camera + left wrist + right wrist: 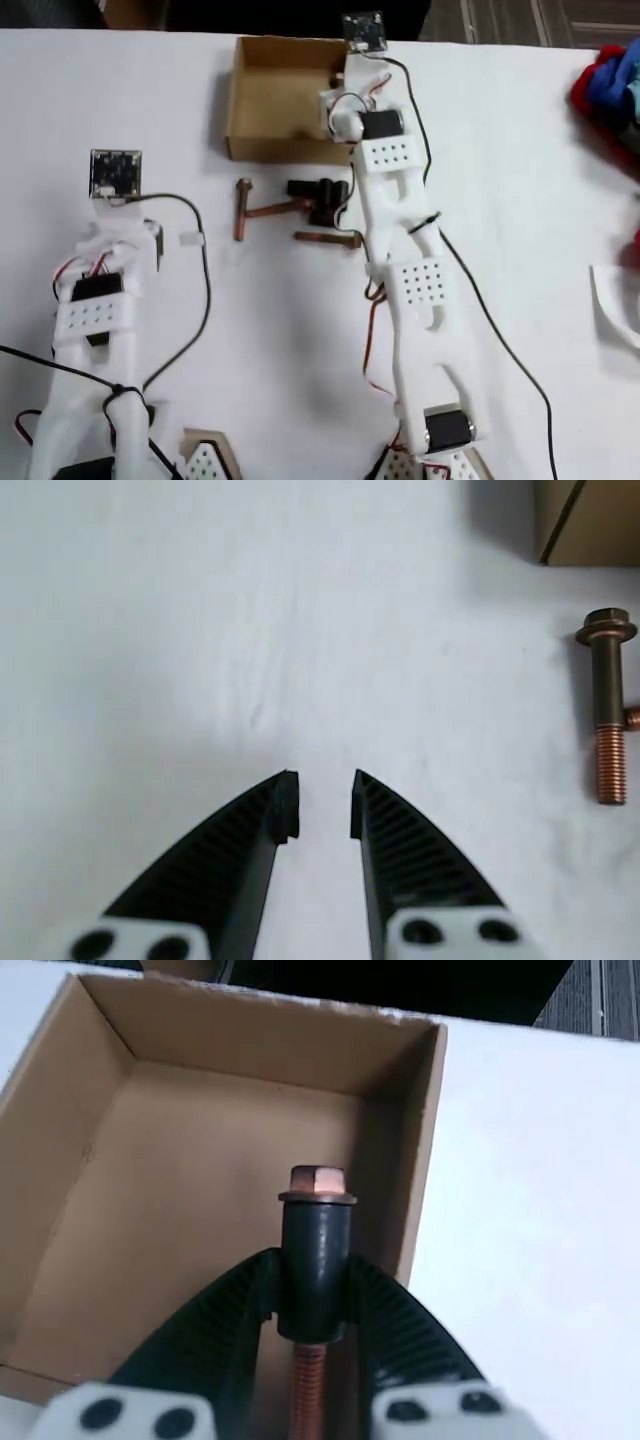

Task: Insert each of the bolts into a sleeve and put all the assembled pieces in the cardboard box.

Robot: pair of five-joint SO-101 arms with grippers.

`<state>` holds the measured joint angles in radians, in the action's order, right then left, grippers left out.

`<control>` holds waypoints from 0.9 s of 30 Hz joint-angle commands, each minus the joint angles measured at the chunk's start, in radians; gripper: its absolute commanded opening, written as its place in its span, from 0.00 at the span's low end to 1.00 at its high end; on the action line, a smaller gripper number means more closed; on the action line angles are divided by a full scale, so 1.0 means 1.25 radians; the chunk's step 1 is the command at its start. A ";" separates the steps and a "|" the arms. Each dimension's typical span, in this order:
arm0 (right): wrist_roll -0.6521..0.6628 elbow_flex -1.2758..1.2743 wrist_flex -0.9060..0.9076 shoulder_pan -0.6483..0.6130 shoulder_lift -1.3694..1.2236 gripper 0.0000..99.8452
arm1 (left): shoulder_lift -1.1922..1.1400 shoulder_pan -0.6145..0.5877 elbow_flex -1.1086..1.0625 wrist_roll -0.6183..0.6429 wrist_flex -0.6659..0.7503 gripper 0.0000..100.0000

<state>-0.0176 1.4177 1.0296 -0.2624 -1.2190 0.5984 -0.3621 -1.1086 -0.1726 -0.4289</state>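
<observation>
Over the cardboard box (pixel 260 1045), your right gripper (pixel 312 1295) has its fingers clamped on a black sleeve (pixel 316 1260). A copper bolt (pixel 317 1182) is seated through it, head above the sleeve and threaded shank below. The grip falls on the sleeve body. I judge that sound, since the flanged head bears on the sleeve's upper end and the bolt cannot drop out. The piece hangs upright above the box floor, close to one side wall; whether it touches cardboard cannot be told. The step in hand, by my judgement, is release into the box. Note the risk: let go from a height, the piece may topple and the bolt may slide back out.

Beside the box, on the table (pixel 260 330), three loose bolts (pixel 243 210) and the spare sleeves (pixel 315 195) lie close together by the right arm, so much of the task is left.

Your left gripper (pixel 324 805) sits low over bare table, fingers slightly parted and holding nothing. One loose bolt lies near it, untouched.
</observation>
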 commanded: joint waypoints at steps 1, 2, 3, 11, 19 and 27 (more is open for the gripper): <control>0.002 0.007 -0.024 -0.017 0.012 0.02 | 0.006 -0.001 0.003 0.000 0.015 0.11; 0.002 0.002 -0.024 -0.018 0.012 0.02 | 0.006 -0.001 0.003 0.000 0.014 0.11; 0.002 -0.007 -0.024 -0.019 0.010 0.02 | 0.006 -0.001 0.003 0.000 0.012 0.11; 0.058 -0.049 -0.035 -0.023 -0.021 0.02 | 0.006 -0.001 0.003 0.000 0.011 0.11; 0.075 -0.049 -0.064 -0.023 -0.030 0.02 | 0.005 -0.001 0.002 0.000 0.011 0.11; 0.076 -0.048 -0.058 -0.053 -0.023 0.15 | 0.005 0.000 -0.025 0.000 0.034 0.11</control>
<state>0.0698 1.3472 0.9743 -0.3099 -1.2727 0.5984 -0.3621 -1.1423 -0.1726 -0.4074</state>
